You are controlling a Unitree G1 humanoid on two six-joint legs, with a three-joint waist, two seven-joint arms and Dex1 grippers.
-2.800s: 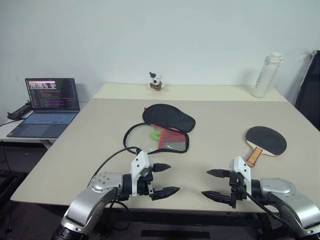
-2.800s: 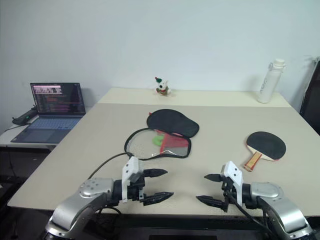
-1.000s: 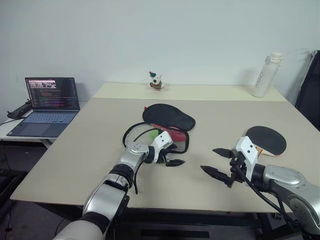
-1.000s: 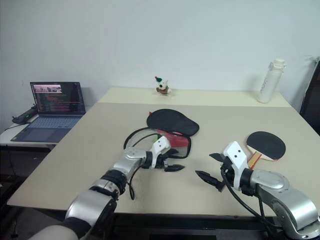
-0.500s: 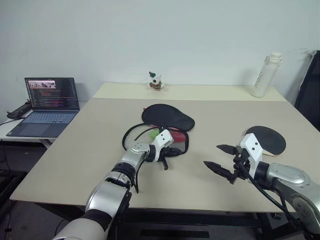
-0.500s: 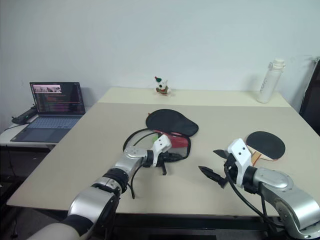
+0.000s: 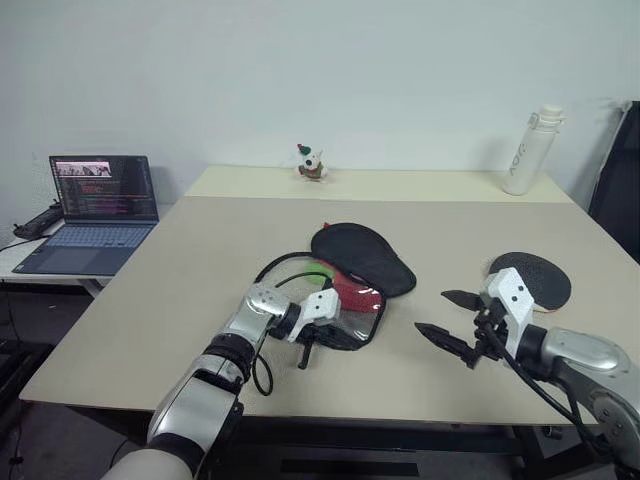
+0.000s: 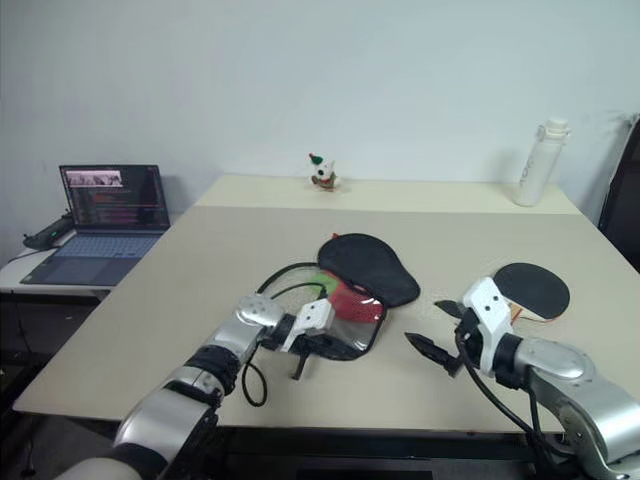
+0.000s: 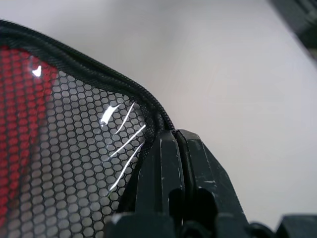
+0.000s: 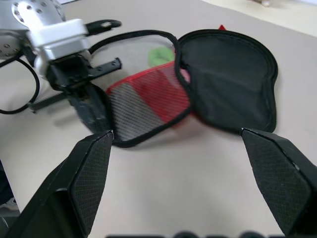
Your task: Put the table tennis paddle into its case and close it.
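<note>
One table tennis paddle (image 7: 530, 279) lies at three o'clock on the counter (image 7: 150, 310), outside the case (image 7: 350, 275) lying open mid-counter. Left gripper (image 9: 173, 144) pinches its zipper edge; tugging could drag it. Right gripper (image 7: 452, 317) hovers spread.

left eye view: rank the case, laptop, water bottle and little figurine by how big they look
1. case, opened out flat, covers the most area
2. laptop, a close second; it stands off to the side on another surface, so true size is unsure
3. water bottle
4. figurine, clearly smallest, though farthest back
</note>
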